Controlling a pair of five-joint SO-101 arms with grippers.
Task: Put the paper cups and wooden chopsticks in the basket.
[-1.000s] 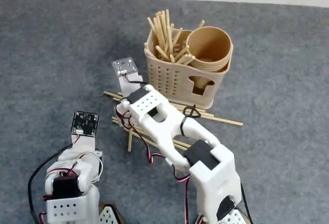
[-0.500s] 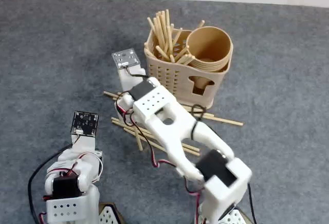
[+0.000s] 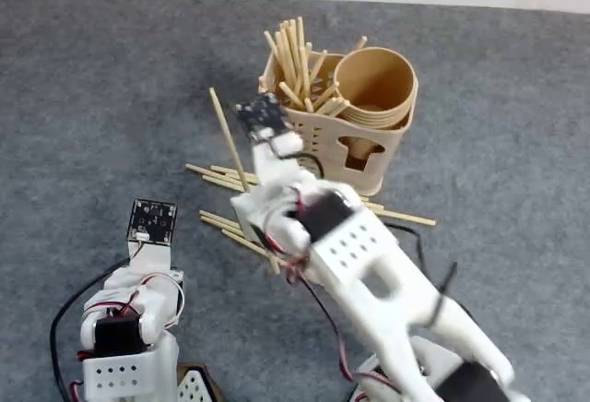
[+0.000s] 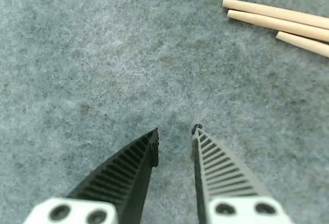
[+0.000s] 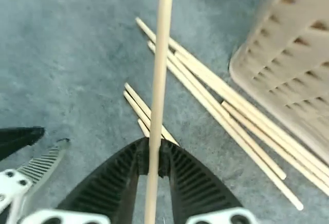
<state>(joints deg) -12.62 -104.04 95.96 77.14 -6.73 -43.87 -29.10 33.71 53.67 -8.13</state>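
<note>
Surface: grey carpet (image 3: 111, 98).
Basket (image 3: 392, 148): set far centre, paper cups (image 3: 373, 84) nested inside.
Right gripper (image 5: 153, 154): clamped on one chopstick (image 5: 162, 54), raised just left of basket.
Loose chopsticks (image 3: 396, 215): scattered on carpet before basket.
Left gripper (image 4: 175, 136): jaws parted over carpet, near left.

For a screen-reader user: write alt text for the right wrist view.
The right gripper, jaws shut on one wooden chopstick, hangs over a grey mat. More chopsticks lie loose on it beside the basket.
</note>
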